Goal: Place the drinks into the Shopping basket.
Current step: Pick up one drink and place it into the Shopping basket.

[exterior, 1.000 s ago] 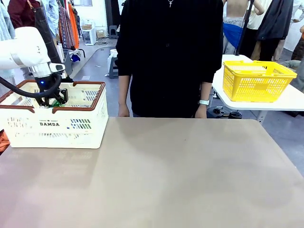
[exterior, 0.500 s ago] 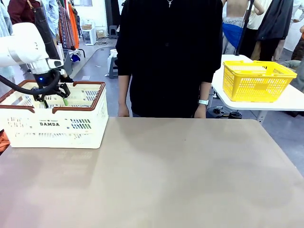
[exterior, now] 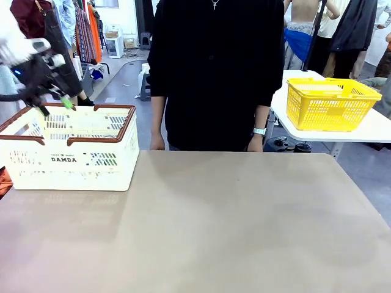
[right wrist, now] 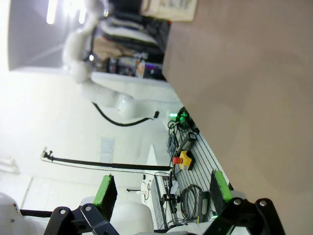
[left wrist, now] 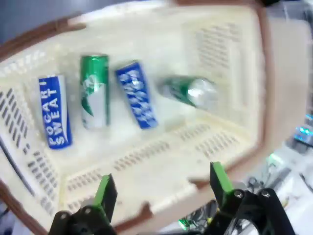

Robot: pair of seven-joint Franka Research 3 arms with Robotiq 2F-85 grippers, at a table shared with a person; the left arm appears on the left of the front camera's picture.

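Even, bright indoor light across the front view — the tan table shows only soft, faint shadows, one under the Shopping basket. The left gripper is smeared by motion blur above the basket's rim. In the left wrist view everything past the open jaws is soft: the cans and slotted walls are streaked, the lettering fuzzy, the rim bowed by the wide lens. Over at the right wrist view, hard glare — the upper left beyond the right gripper blows out to white, and lines curve at the edges.
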